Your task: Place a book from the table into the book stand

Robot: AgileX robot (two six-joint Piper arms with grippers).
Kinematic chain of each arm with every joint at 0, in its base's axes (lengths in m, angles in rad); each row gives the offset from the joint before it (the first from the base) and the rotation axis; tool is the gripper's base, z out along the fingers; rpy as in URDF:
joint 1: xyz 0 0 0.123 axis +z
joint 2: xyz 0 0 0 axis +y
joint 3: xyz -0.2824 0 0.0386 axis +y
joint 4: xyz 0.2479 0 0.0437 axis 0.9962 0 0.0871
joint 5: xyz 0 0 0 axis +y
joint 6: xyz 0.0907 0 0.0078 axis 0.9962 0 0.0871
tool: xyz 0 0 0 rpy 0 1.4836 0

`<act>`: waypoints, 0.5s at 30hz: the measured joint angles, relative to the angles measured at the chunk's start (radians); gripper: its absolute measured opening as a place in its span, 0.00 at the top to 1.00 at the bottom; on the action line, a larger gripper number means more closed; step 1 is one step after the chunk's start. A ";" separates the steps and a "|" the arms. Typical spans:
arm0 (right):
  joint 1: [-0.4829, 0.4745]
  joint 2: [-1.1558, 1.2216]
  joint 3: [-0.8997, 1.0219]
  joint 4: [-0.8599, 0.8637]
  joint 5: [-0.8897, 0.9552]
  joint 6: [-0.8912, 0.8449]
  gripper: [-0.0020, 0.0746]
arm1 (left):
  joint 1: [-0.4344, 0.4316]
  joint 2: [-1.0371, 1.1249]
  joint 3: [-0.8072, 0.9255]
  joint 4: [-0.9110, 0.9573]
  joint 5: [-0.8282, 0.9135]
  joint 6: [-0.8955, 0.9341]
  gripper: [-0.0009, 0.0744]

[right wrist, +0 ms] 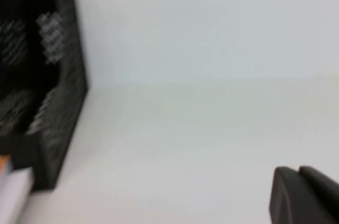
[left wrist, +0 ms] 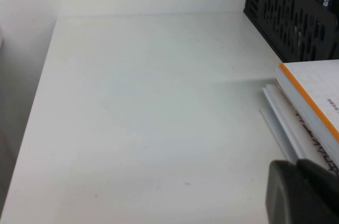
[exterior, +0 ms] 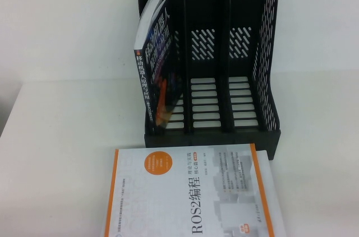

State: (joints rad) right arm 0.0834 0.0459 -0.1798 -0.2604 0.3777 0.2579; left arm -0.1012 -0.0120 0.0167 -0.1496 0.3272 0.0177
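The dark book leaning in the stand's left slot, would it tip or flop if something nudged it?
The dark book leans tilted in the book stand, so a nudge probably shifts it, though the divider likely catches it. Its fanned pages suggest a floppy paperback. Left pincer and right pincer are away from it.
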 joint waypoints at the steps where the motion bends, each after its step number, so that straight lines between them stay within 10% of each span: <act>1: -0.036 -0.013 0.039 0.004 -0.061 -0.012 0.98 | 0.000 0.000 0.000 0.000 0.000 0.000 0.99; 15: -0.082 -0.058 0.202 0.173 -0.033 -0.117 0.98 | 0.000 0.000 -0.001 0.000 0.002 0.000 0.99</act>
State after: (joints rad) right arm 0.0014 -0.0118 0.0221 -0.0875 0.3451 0.1406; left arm -0.1012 -0.0120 0.0160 -0.1496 0.3288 0.0177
